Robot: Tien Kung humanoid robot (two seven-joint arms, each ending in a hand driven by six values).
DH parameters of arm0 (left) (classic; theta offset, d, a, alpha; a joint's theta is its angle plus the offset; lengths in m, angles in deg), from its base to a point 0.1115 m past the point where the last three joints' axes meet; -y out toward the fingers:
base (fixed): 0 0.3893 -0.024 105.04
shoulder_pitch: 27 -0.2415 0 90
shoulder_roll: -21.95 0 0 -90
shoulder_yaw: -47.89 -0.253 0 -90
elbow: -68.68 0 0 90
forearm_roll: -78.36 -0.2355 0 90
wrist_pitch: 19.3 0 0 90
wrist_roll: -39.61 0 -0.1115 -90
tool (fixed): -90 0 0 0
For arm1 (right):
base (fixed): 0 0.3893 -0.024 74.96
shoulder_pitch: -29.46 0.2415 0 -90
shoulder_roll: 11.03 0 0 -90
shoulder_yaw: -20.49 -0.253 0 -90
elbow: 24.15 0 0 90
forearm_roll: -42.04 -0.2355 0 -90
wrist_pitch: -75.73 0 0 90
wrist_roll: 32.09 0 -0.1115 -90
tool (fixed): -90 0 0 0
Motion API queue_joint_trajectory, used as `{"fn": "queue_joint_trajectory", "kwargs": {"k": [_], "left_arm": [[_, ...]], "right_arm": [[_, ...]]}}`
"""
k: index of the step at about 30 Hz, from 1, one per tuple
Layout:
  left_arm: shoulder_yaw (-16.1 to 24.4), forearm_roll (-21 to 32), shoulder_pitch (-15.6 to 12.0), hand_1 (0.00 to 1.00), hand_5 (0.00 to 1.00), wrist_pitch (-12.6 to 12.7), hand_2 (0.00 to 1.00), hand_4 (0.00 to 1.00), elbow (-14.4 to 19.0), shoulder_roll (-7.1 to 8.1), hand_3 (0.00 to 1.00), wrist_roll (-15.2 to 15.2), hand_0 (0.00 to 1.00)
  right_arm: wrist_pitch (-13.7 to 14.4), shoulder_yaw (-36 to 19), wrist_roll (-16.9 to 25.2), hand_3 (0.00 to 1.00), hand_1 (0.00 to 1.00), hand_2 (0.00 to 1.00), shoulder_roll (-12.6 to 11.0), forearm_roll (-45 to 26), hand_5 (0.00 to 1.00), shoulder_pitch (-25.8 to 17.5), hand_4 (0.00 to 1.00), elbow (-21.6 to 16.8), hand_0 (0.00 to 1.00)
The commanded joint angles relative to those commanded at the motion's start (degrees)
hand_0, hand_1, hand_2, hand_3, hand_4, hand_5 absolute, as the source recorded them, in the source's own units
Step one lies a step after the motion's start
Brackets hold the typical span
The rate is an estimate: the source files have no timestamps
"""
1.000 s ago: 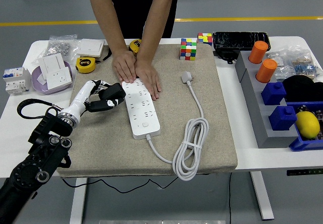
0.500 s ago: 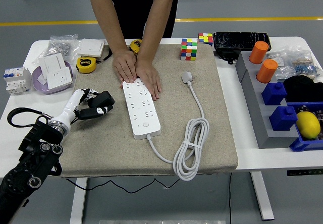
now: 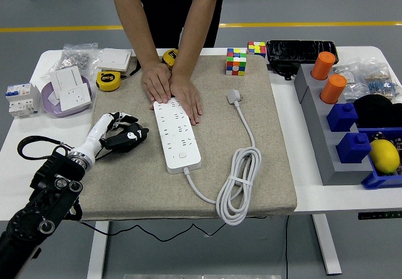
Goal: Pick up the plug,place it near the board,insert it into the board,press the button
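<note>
My left hand has drifted a little toward the board since half a second ago, and sits lower over the mat, fingers loosely curled and holding nothing. The plug lies untouched right of the board's far end, its cable coiled near. A person's hands press the board's far end flat. No writing is readable.

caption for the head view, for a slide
Robot's left hand rests beside the power strip steadied by a person's hands; the plug lies unplugged.
</note>
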Motion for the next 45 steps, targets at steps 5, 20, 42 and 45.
{"fn": "queue_joint_trajectory", "kwargs": {"k": [5, 20, 42, 45], "left_arm": [[1.73, 2.81, -0.42, 0.998, 0.761, 0.82, 0.963, 0.998, 1.0, -0.15, 0.919, -0.78, 0.966], [4.92, 34.34, -6.59, 0.998, 0.982, 10.68, 0.939, 0.998, 16.99, -1.71, 0.889, -12.55, 0.952], [3.13, 47.86, -16.46, 0.216, 0.458, 4.07, 0.348, 0.966, 36.47, -0.57, 0.847, -9.24, 0.298], [3.24, 49.64, -17.12, 0.012, 0.388, 4.93, 0.145, 0.928, 37.72, -0.77, 0.669, -10.21, 0.177]], "right_arm": [[0.04, 0.7, 0.15, 0.67, 0.682, 0.704, -0.05, -0.52, 0.814, 0.18, 0.998, 0.0, 0.772], [-0.04, 0.48, -0.03, 0.67, 0.681, 0.704, -0.01, 0.07, 0.815, -0.22, 0.998, 0.0, 0.772], [0.0, -0.2, 0.04, 0.671, 0.681, 0.704, 0.29, -0.03, 0.815, -0.55, 0.998, 0.0, 0.771], [0.0, -0.12, 0.1, 0.671, 0.682, 0.704, 0.29, -0.07, 0.816, -0.52, 0.998, 0.0, 0.771]]}}
